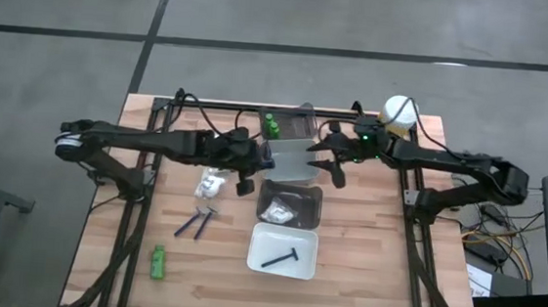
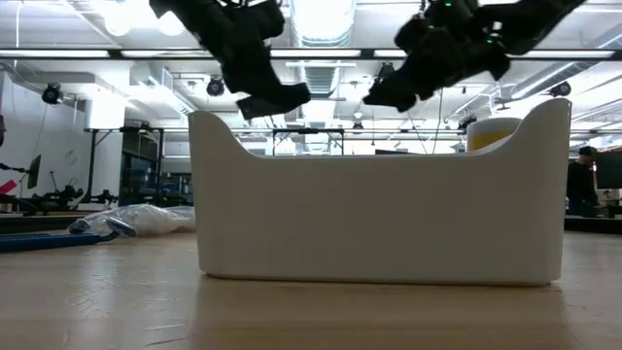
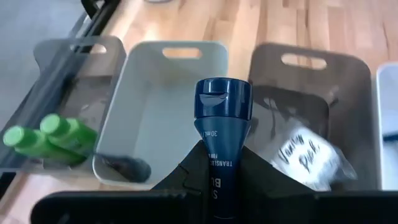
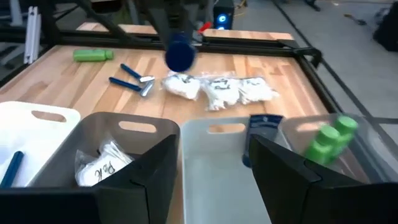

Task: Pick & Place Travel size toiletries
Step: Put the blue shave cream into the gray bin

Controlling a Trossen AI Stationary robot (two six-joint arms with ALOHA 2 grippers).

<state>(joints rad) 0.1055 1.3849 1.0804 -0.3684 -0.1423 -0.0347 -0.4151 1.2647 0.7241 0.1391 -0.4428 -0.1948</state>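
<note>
My left gripper [image 1: 256, 164] is shut on a dark blue tube [image 3: 222, 118] in the air, just left of the light grey tray [image 1: 293, 161]. From the other side, that tube's round cap [image 4: 180, 53] faces the right wrist view. My right gripper [image 4: 214, 155] stands open over the same tray's right edge, nothing between its fingers. Another dark tube [image 3: 127, 167] lies in the light grey tray. Green bottles [image 1: 271, 126] lie in the clear tray. A white packet [image 1: 277, 211] lies in the dark grey tray, a dark stick [image 1: 281, 259] in the white tray. My left gripper pinches the blue tube's lower body [image 3: 221, 171] between its two fingers. The fingers come slanting down from the table's left and lie along the tube. The capped end [image 3: 222, 98] sticks out ahead of the fingers. The tube is lifted clear of table and trays.
On the bare wood left of the trays lie white packets [image 1: 215, 183], two blue razor sticks [image 1: 195, 224] and a green bottle [image 1: 158, 262]. A yellow white-capped container [image 1: 400, 112] stands at the far right. The white tray [image 2: 379, 204] fills the low view.
</note>
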